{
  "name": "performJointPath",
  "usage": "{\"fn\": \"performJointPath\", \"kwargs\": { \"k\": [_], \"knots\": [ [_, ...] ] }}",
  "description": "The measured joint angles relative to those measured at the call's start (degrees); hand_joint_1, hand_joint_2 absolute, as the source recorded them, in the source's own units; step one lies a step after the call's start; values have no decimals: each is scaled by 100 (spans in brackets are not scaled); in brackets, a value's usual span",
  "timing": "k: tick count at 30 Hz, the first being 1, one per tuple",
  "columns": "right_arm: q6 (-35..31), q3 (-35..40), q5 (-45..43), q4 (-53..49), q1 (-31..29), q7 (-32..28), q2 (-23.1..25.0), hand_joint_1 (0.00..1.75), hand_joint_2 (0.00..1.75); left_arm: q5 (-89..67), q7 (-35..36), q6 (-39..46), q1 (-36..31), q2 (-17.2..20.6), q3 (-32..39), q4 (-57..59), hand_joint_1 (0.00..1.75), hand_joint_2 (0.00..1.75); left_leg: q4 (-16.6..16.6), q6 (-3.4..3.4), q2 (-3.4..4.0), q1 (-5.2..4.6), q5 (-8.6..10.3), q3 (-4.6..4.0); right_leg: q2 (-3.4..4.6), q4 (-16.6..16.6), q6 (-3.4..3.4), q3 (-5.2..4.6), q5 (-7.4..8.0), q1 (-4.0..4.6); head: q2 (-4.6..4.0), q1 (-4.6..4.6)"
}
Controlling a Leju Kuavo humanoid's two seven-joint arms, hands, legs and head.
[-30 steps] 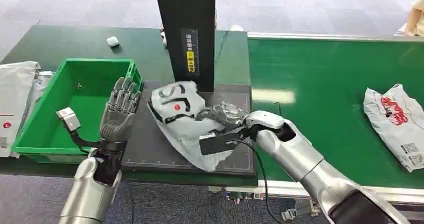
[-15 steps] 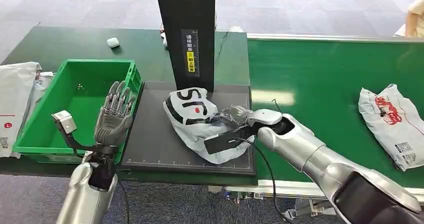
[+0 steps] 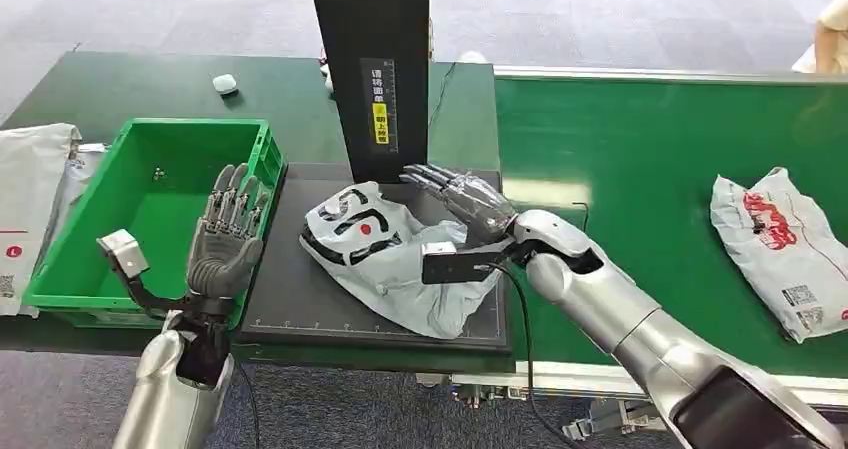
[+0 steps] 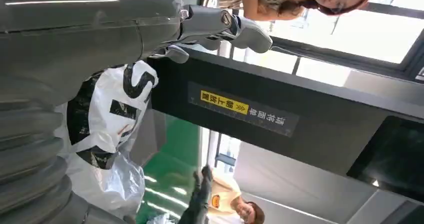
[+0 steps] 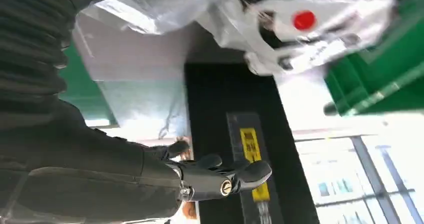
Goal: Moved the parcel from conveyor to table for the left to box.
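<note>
Green conveyor belt (image 3: 650,159) runs along the robot's right side; a dark green desk (image 3: 120,89) lies to its left, the two meeting near a tall black upright column (image 3: 372,59) that bears a yellow label. At the column's foot sits a flat black rectangular mat (image 3: 290,289), and on it lies the task's thing — a crumpled white plastic parcel with black lettering and a red dot (image 3: 375,244), resting on the mat just in front of the column, off the belt. A green open plastic crate (image 3: 60,269) stands on the desk just left of the mat, its edge touching or nearly touching it. White plastic mail bags (image 3: 30,189) lie at the desk's far left edge. A second white parcel with red print (image 3: 775,239) lies on the belt, well apart to the right. The right hand (image 3: 465,199) hovers over the parcel's right side, its fingers (image 3: 430,177) spread and extended toward the column, holding nothing; whether the palm touches the bag, I cannot tell. The left hand (image 3: 228,234) is raised upright between crate and parcel — its fingers (image 3: 240,184) straight, close together, holding nothing. A small white object (image 3: 225,83) rests far back on the desk. A person's arm (image 3: 830,34) shows at the far right edge.
</note>
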Motion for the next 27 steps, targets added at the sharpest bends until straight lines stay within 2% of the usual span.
{"fn": "performJointPath", "kwargs": {
  "k": [7, 13, 14, 16, 27],
  "knots": [
    [-575, -737, -1000, -465, 423, -557, 135, 0, 175, -224, -120, 142, -57, 2, -57, 13, 0, 175, 0, 0, -1, 0, 0, -1, -1, 0, 0, 0, 0, -1, 0, 2],
    [-709, -853, -1122, -539, 481, -583, 161, 0, 175, -316, -155, 192, -63, 2, -85, 13, 0, 175, 0, 0, -1, 0, 0, -1, -1, 0, 0, 0, 0, -1, 0, 2],
    [-1111, -1327, -1495, -785, 650, -568, 238, 0, 175, -604, -262, 348, -68, 2, -190, 13, 0, 175, 0, 2, -1, 0, -1, -1, 0, 0, 0, -1, 0, -1, 0, 0],
    [-1285, -2144, -2115, -1080, 887, -229, 380, 0, 175, -850, -288, 435, -12, 2, -376, 7, 0, 175, 0, 3, -1, -1, -2, -3, -1, 0, 1, 0, 0, -2, 0, 2],
    [-1285, -2653, -2163, -1250, 1051, -183, 483, 0, 175, -866, -291, 442, 23, 2, -496, 2, 0, 175, 0, 3, 0, -1, -2, -2, 1, 0, 1, -2, 0, 0, 0, 2]
  ]
}}
